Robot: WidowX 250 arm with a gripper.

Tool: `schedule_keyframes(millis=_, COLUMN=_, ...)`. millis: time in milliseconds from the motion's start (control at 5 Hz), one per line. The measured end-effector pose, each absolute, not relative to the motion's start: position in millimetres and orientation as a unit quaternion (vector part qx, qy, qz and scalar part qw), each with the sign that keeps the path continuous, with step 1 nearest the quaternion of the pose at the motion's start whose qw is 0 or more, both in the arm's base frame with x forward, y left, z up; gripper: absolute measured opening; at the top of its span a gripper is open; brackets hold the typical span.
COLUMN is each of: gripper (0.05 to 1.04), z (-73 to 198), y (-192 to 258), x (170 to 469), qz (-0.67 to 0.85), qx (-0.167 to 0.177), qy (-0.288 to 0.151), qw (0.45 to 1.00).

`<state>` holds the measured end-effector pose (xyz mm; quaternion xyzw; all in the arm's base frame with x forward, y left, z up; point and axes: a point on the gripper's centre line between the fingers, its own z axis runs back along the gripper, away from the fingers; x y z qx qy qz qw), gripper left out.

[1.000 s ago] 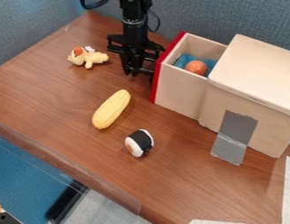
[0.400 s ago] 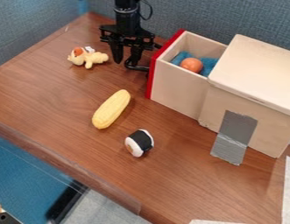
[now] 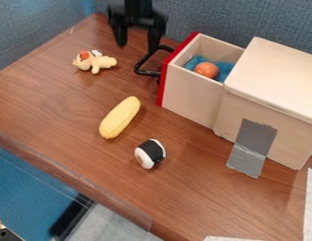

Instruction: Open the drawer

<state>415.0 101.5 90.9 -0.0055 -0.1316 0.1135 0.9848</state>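
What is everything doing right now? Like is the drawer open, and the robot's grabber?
Drawer: open, blue cloth and orange ball inside
Gripper: fingers apart, holding nothing
Drawer handle: not gripped
Corn: lying on its side
Sushi toy: lying on the table
Little plush animal: lying down

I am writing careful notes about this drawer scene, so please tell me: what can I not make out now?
All in the camera view:
- Rear inside of the drawer: hidden by the box top.
- Drawer floor under the blue cloth: covered by it.
- Upper arm: cut off by the top edge.
- Details of the yellow toy: too small.
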Motion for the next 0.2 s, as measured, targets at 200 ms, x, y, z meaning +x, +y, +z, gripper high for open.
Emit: schedule_keyframes(millis=200, gripper=1.0, z=113.9, y=97.7, x=402.1, qz=0.11, qx=-0.012, qy=-0.146, qw=0.983)
